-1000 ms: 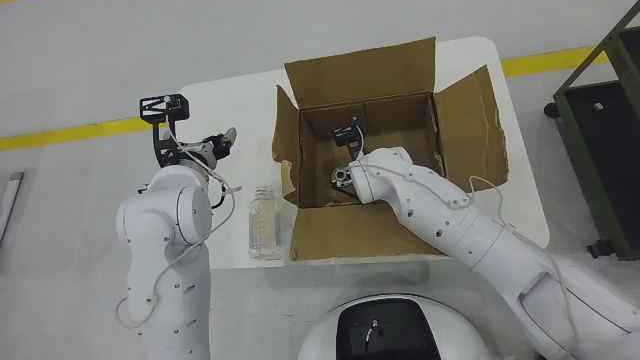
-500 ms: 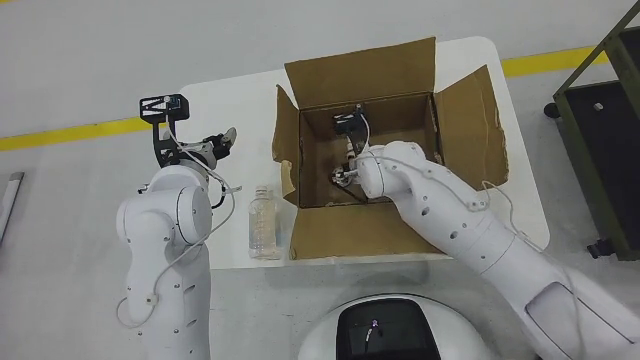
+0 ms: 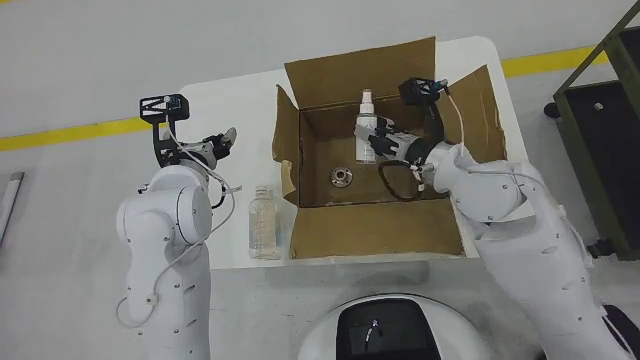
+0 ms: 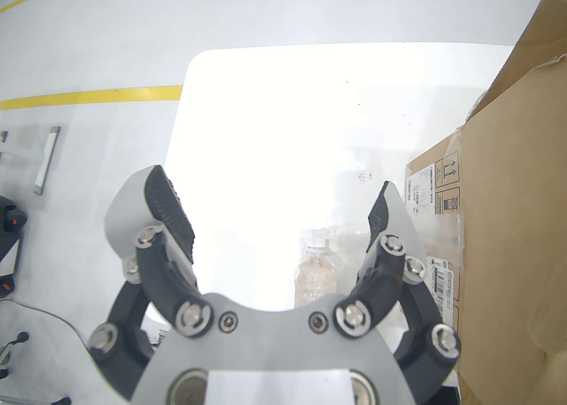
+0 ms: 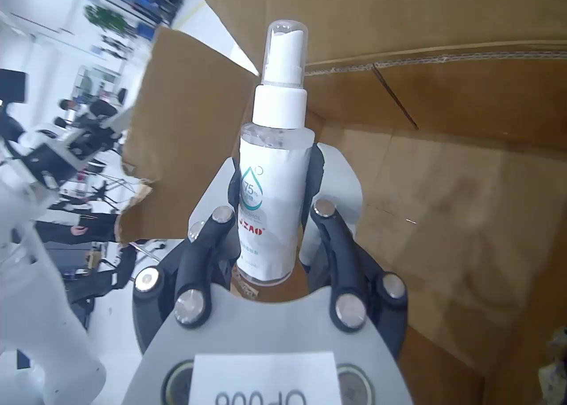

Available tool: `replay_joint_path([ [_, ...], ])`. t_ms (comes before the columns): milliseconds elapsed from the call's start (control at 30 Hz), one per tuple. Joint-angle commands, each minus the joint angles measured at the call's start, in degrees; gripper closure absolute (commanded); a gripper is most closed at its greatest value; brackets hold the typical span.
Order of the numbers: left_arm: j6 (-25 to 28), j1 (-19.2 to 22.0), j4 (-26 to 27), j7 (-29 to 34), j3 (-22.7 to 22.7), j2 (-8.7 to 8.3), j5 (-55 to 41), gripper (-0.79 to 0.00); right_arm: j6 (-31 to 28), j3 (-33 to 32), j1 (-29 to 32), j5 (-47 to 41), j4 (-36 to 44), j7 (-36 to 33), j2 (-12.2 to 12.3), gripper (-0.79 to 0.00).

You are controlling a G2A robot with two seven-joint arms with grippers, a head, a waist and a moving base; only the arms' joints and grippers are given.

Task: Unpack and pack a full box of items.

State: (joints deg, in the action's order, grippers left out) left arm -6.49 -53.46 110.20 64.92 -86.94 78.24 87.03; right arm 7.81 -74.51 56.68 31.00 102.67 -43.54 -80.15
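Unpacking step: the right jaws gripped the spray bottle (image 3: 366,125) over the 12 o'clock side of the box (image 3: 365,70). The left jaws hung wide open and empty above the desk (image 3: 235,100). Next move, probably: carry the spray bottle out toward 3 o'clock, away from the water bottle (image 3: 264,222).

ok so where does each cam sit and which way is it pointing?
Top view: above the arms, looking down at the table and the open box; both arms show.
Left wrist view: on the left wrist, facing past the open left hand over the table to the plastic bottle beside the box.
Right wrist view: on the right wrist, facing along the right hand, shut on the spray bottle, toward the box's inner walls.
Shared: all three show the box.
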Motion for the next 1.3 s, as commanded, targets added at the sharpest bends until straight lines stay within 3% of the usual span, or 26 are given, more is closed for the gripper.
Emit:
replay_joint_path([
  [0, 0.0, 0.0, 0.0, 0.0, 0.0, 0.0, 0.0, -0.785, -2.9, -1.8, 1.5, -5.4, -0.1, 1.4, 0.1, 0.0],
  [133, 0.0, 0.0, 0.0, 0.0, 0.0, 0.0, 0.0, -0.785, -7.6, -3.4, 3.0, -14.3, -1.3, 3.0, 0.0, 0.0],
  [600, 0.0, 0.0, 0.0, 0.0, 0.0, 0.0, 0.0, -0.785, -8.3, -4.6, 3.9, -15.0, 1.4, 4.5, 0.2, 0.0],
  [700, 0.0, 0.0, 0.0, 0.0, 0.0, 0.0, 0.0, -0.785, -8.8, -9.4, 5.5, -14.1, 6.8, 4.7, 0.9, 0.0],
  [867, 0.0, 0.0, 0.0, 0.0, 0.0, 0.0, 0.0, -0.785, -8.2, -22.7, 10.4, -14.1, 16.3, 4.2, 2.4, 0.0],
  [1067, 0.0, 0.0, 0.0, 0.0, 0.0, 0.0, 0.0, -0.785, -7.9, -38.0, 17.3, -10.5, 22.2, -3.0, 4.2, 0.0],
  [1267, 0.0, 0.0, 0.0, 0.0, 0.0, 0.0, 0.0, -0.785, -7.2, -45.4, 24.0, -2.5, 27.1, -13.9, 5.7, 0.0],
])
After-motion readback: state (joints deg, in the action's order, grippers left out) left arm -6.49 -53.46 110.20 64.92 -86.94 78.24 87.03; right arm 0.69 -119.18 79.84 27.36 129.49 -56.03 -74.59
